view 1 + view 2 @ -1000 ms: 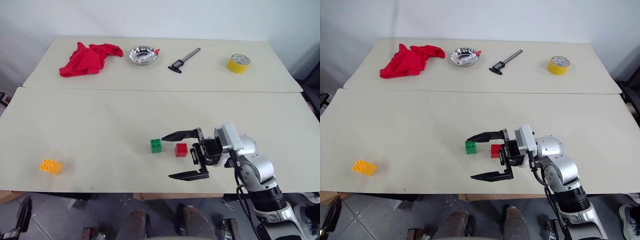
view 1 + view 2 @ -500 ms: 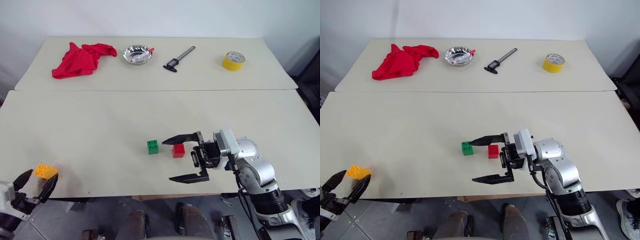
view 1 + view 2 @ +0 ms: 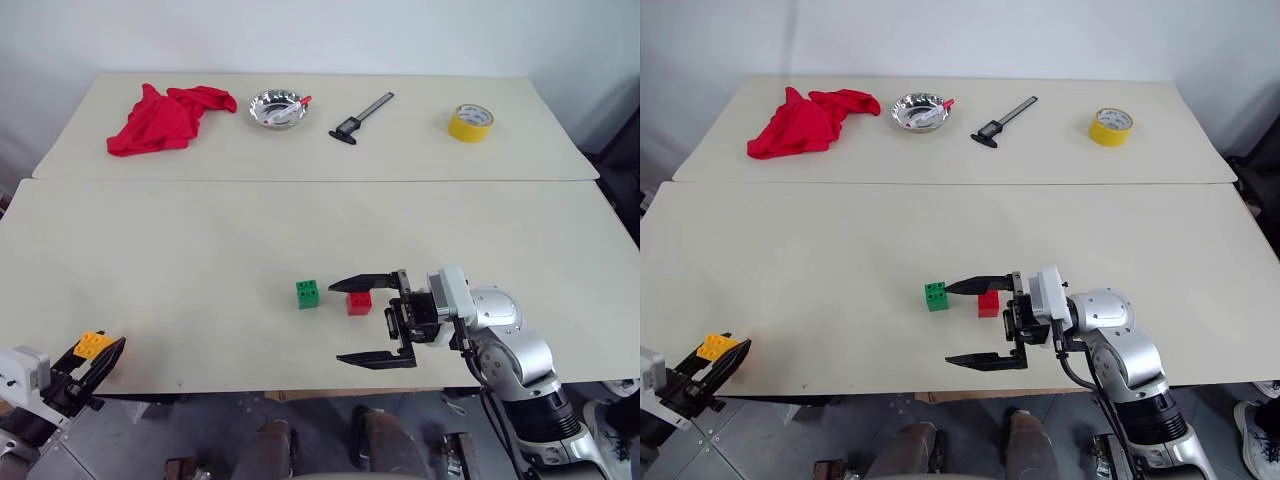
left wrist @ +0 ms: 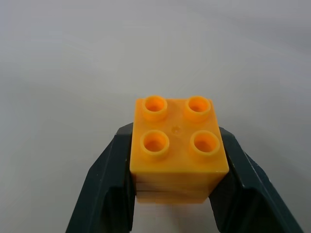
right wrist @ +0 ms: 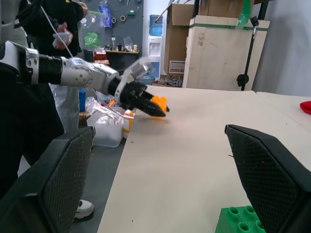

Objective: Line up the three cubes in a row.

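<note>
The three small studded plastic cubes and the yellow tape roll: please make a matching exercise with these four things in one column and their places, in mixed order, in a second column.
Things:
1. orange-yellow studded plastic cube
2. green studded plastic cube
3. red studded plastic cube
4. yellow tape roll

Places:
A. far table, right end
B. near table, beside the red cube, on its left
C. between the shut left gripper's fingers
D. by the open right gripper's upper finger

Pairs: 1-C, 2-B, 3-D, 4-A

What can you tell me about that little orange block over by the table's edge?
The orange-yellow plastic building block looks glossy, with four round hollow studs on top. It sits upright at the near left edge of the beige table, far from the other blocks. The left gripper is shut on it, one black finger pressing each side.
</note>
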